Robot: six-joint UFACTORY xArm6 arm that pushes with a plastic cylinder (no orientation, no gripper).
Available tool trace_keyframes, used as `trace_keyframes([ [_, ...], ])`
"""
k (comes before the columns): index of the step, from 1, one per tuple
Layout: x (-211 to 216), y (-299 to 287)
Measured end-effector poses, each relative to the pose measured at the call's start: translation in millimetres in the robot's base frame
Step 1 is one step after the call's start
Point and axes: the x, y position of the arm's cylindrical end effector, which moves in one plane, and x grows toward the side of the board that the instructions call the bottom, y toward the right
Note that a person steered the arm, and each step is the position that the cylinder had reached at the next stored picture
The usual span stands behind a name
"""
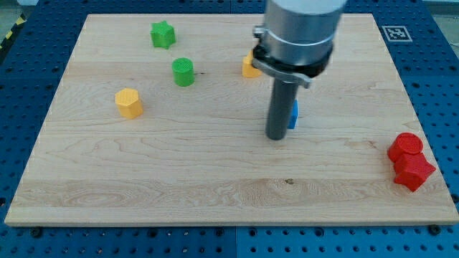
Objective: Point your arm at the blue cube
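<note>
The blue cube [295, 115] sits right of the board's middle, mostly hidden behind the dark rod; only its right edge shows. My tip [276, 137] rests on the board just in front of and to the left of the blue cube, touching or nearly touching it. The arm's grey body [300, 32] comes down from the view's top.
A green star block [163, 34] and a green cylinder [183, 72] lie at upper left. A yellow hexagonal block [129, 102] is at left. A yellow block [249, 68] is half hidden behind the arm. A red cylinder [406, 146] and a red star block [414, 171] touch near the wooden board's [143, 179] right edge.
</note>
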Motion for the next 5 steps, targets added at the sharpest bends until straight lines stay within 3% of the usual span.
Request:
trace_keyframes([
  [2, -4.2, -58.7],
  [3, -4.2, -18.9],
  [5, -4.2, -11.9],
])
